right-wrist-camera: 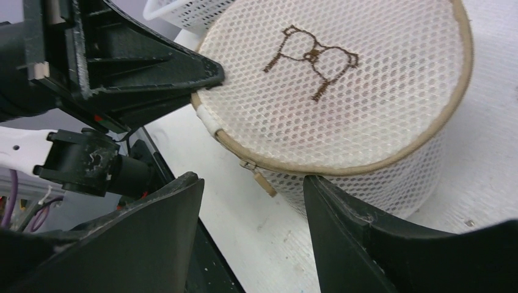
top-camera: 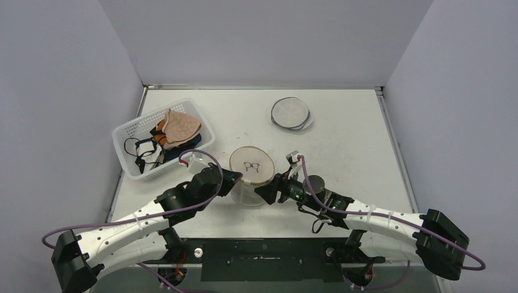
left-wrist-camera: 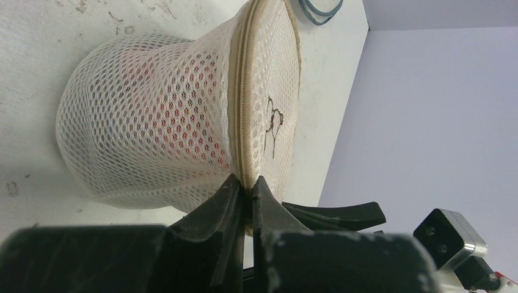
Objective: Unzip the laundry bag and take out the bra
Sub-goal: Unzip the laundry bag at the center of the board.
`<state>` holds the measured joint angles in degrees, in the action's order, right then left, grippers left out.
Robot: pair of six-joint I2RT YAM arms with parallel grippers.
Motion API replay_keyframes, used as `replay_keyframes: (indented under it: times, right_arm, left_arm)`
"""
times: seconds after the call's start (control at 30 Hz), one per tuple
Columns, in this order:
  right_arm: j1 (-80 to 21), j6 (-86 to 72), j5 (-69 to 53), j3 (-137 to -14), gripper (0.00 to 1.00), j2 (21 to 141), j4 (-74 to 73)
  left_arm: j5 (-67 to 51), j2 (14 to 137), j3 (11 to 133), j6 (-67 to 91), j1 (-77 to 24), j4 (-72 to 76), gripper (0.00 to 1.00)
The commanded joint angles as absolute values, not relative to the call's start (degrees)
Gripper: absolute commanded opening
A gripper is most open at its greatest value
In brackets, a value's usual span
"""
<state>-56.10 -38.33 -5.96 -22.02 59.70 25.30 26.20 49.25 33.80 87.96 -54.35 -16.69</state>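
1. You see the laundry bag, a round mesh drum, standing upright on the table near its front edge, between the two arms. Its lid is zipped on.
2. The left gripper has its jaws pressed together, pinching the tan zip band at the lid's rim.
3. The right gripper has its jaws spread. You find the zip pull hanging in the gap between them, touching neither finger.
4. The lid carries a brown stitched bra emblem.
5. Reddish fabric shows through the mesh wall; you cannot tell its shape from here.
6. A white basket holding mixed garments sits at the left of the table, behind the left arm.
7. A round flat disc with a dark rim lies well apart, toward the back of the table.
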Motion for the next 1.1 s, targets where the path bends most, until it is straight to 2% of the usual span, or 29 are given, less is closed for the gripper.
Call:
replay_keyframes:
  times: [0.0,0.23,0.53,0.83,0.93,1.03,1.07]
  right_arm:
    - [-55.9,-40.3,-9.4,-24.8,0.60,61.8,33.2]
    - [-55.9,-40.9,-9.2,-25.6,0.53,62.9,32.8]
    - [-55.9,-41.2,-7.7,-25.4,0.38,63.1,32.4]
    - [-55.9,-40.8,-7.0,-25.2,0.27,63.3,31.0]
    - [-55.9,-40.6,-6.4,-25.3,0.20,63.3,30.1]
    - [-55.9,-40.2,-5.3,-25.6,0.06,63.2,28.3]
    - [-55.9,-39.9,-4.5,-25.7,0.05,63.1,27.2]
  left_arm:
    - [27.0,50.0,36.5,88.4,-54.5,-15.0,0.00]
    - [27.1,49.8,36.4,88.3,-54.6,-14.6,0.00]
    - [26.9,49.5,35.6,88.4,-54.6,-14.0,0.00]
    - [26.8,49.0,34.9,88.4,-54.6,-13.5,0.00]
    - [26.6,49.0,34.6,88.3,-54.6,-13.0,0.00]
    - [26.3,49.0,34.1,88.0,-54.6,-12.4,0.00]
    - [26.1,49.0,34.0,87.6,-54.6,-11.9,0.00]
